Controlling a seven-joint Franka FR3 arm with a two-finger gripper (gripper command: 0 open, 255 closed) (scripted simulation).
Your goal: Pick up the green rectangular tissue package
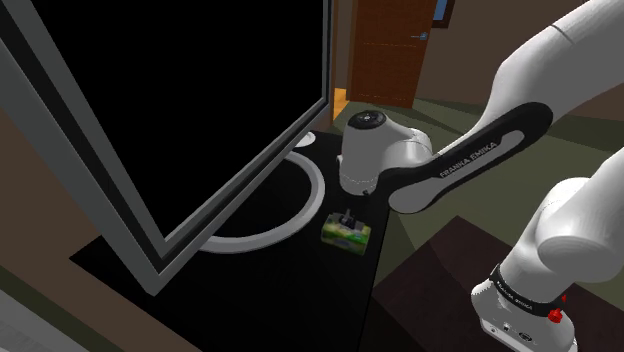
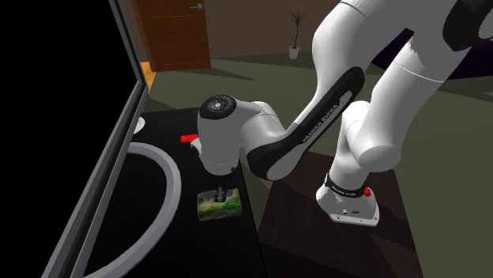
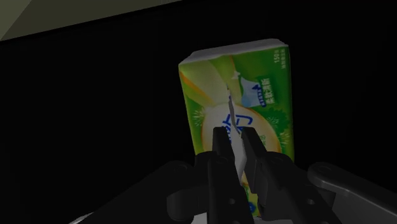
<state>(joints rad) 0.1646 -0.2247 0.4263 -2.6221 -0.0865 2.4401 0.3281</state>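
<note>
My jaws are drawn almost together on top of the green tissue package (image 3: pixel 254 89), pinching a thin white sliver of it. The package lies flat on the black tabletop (image 1: pixel 280 290), at lower centre of the shoulder view, just beside a white ring (image 1: pixel 300 215).

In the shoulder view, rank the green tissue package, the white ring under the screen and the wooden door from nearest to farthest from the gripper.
From the gripper:
1. green tissue package, directly under it, near the black table edge.
2. white ring, to the view's left of the package, below the screen.
3. wooden door, far back at the view's top.
</note>
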